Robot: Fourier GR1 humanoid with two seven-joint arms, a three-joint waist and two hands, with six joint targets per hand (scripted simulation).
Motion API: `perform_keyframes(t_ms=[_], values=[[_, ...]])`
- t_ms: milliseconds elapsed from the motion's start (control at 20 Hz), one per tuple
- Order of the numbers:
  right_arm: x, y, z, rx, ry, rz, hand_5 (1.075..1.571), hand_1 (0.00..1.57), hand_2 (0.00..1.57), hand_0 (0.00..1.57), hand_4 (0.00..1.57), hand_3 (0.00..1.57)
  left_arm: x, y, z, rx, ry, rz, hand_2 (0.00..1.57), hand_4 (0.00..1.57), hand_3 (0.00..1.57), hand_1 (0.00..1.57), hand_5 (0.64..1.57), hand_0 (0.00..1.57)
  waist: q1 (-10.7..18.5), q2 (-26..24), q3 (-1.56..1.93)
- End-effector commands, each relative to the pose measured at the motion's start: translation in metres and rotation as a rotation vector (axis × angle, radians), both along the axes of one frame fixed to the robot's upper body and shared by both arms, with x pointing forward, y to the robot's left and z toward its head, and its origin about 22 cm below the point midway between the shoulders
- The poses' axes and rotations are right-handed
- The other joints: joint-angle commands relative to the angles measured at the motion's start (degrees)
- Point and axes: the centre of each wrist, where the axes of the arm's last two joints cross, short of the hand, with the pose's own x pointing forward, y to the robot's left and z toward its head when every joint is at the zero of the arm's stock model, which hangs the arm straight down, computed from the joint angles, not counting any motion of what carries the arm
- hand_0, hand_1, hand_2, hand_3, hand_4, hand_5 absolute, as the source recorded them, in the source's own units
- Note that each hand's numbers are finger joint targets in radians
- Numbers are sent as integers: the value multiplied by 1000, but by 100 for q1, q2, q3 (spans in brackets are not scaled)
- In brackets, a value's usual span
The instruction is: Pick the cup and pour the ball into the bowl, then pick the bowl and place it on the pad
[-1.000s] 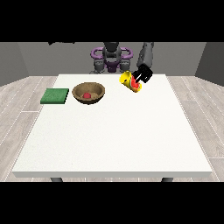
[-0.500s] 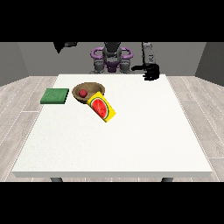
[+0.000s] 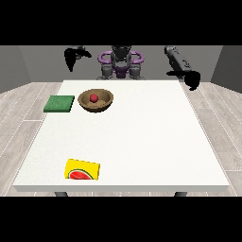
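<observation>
A yellow cup (image 3: pixel 82 169) with a watermelon pattern lies on its side near the table's front left corner, far from both hands. The brown wooden bowl (image 3: pixel 96 101) stands at the back left of the table with the red ball (image 3: pixel 94 98) inside it. Left of the bowl lies the green pad (image 3: pixel 59 103). The hand at the view's right (image 3: pixel 191 78) hangs beyond the table's right edge, holding nothing. The hand at the view's left (image 3: pixel 72 56) is raised above the back left corner, also holding nothing.
The white table (image 3: pixel 142 137) stretches wide between the bowl and the front edge. The robot's body (image 3: pixel 121 64) stands behind the back edge. Grey wood-look floor surrounds the table.
The cup has tumbled from beside the bowl to the front left of the table. The hand at the view's right swung out past the right edge; the other hand stays raised.
</observation>
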Motion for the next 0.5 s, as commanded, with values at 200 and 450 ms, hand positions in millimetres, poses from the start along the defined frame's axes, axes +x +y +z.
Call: perform_keyframes(t_ms=[200,450], values=[[35,-10,-65,90,98,-72,1568,0,0,0,397,0,5,35,112,139,-31,-50,0,0,0,0,1518,0,348,50,28],[45,-8,-113,126,110,-14,1570,0,0,0,386,0,0,41,150,180,-67,-23,0,0,0,0,1523,0,163,315,23]])
